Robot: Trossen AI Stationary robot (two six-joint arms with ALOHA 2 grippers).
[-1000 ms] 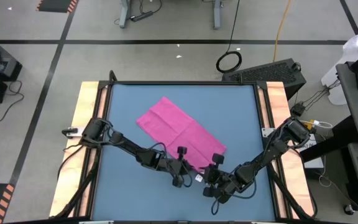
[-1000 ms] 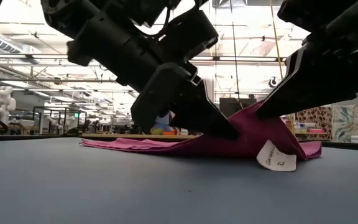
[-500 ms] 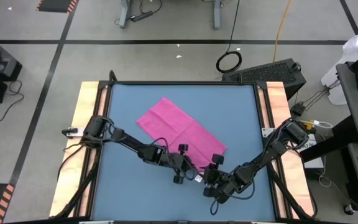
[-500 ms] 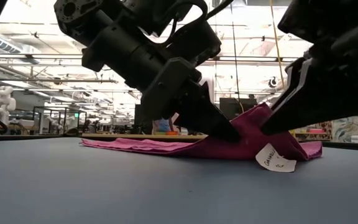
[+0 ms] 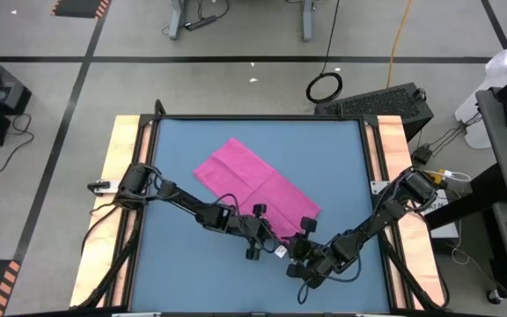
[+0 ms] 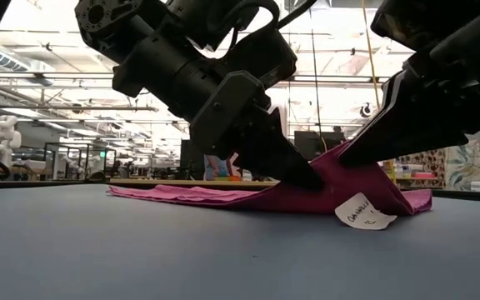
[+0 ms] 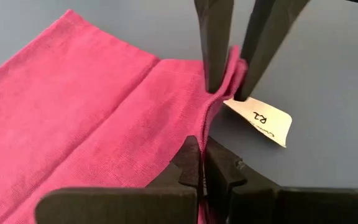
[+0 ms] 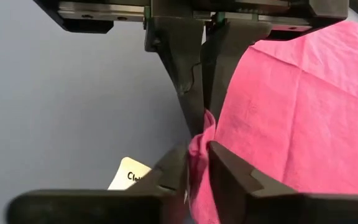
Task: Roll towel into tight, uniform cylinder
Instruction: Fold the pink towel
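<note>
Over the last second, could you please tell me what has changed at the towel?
The right claw closed on the towel edge beside the left claw, and the white tag shifted slightly. The left claw kept its grip; the rest of the towel stayed flat.

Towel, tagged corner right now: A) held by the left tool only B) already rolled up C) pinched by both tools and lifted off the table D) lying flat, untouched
C: the left tool and right tool both pinch the towel at the edge by its white tag, raising it into a peak above the table.
</note>
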